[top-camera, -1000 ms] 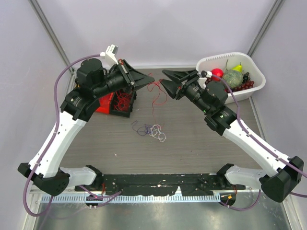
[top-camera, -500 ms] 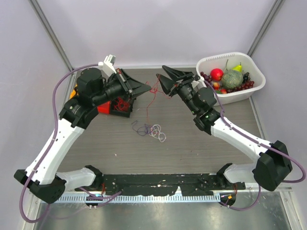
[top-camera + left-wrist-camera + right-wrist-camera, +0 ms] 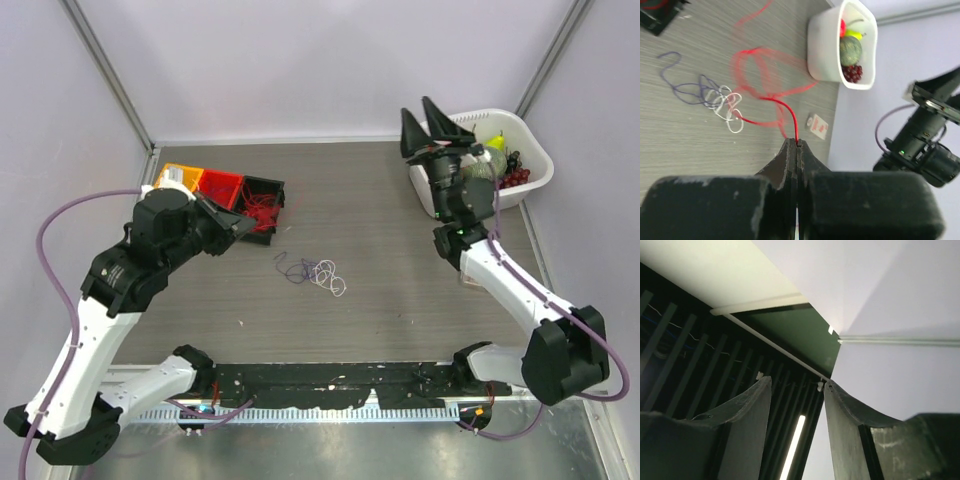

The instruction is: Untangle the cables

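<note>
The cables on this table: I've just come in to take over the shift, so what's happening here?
The left gripper is shut on a thin red wire, its loops blurred in the left wrist view. The right gripper is open and empty, pointing upward beside the white basket. A small knot of purple and white wires lies loose on the table, and more red wire sits in the black bin.

A robotics lab cell: plain pale walls (image 3: 330,60) on metal posts (image 3: 105,70) enclose a grey table (image 3: 400,300), with robot arms (image 3: 95,310) bolted along the frame's bottom edge.
</note>
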